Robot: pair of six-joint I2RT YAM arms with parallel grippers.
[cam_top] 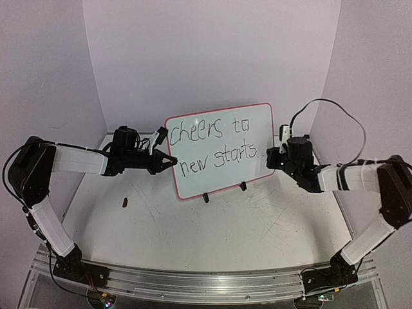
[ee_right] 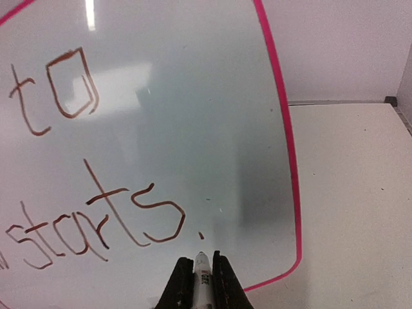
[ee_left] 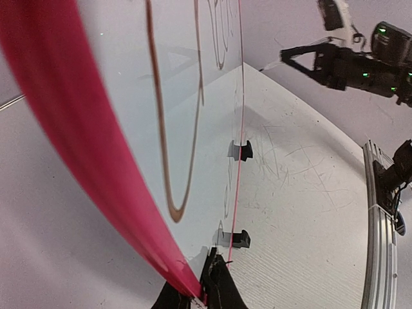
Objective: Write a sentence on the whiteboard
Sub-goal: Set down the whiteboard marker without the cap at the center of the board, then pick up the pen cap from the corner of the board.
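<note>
On the table [cam_top: 193,238] the whiteboard [cam_top: 222,183] stands near upright, the sentence [cam_top: 219,145] across it. The left gripper [cam_top: 168,161] pinches its left rim, likely steadying it against pen pressure. The right gripper [ee_right: 198,283] is clamped on a marker [ee_right: 201,273], tip aimed just past "starts", apparently adding a full stop.

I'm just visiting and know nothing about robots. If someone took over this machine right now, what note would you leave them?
Left gripper: shut on the left edge of the upright white board with a red-pink rim.
Right gripper: shut on a white-barrelled marker, tip close to the board after the last word.
Done: the brown handwritten sentence, "cheers to new starts", is written, a full stop following.
To do: probably just withdrawing the marker and releasing the board.
</note>
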